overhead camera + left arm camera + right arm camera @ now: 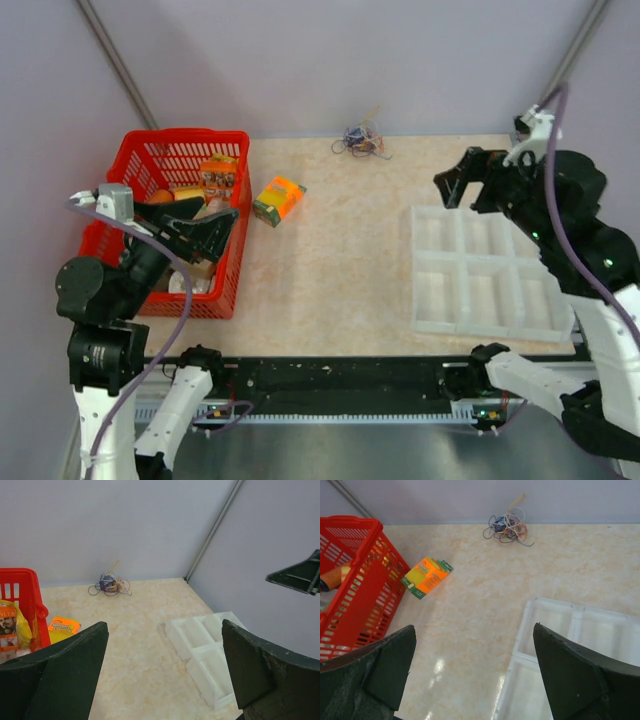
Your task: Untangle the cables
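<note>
The cables (362,141) lie as one small tangled knot of thin blue, purple, orange, yellow and black wires at the table's far edge by the back wall. The knot also shows in the left wrist view (109,584) and the right wrist view (507,528). My left gripper (205,226) is open and empty, held above the red basket, far from the knot. My right gripper (457,184) is open and empty, raised above the white tray's far left corner, to the right of and nearer than the knot.
A red basket (153,152) with several packaged items stands at the left. An orange and green box (278,199) lies just right of it. A white compartment tray (484,272) sits at the right. Walls close the back and sides.
</note>
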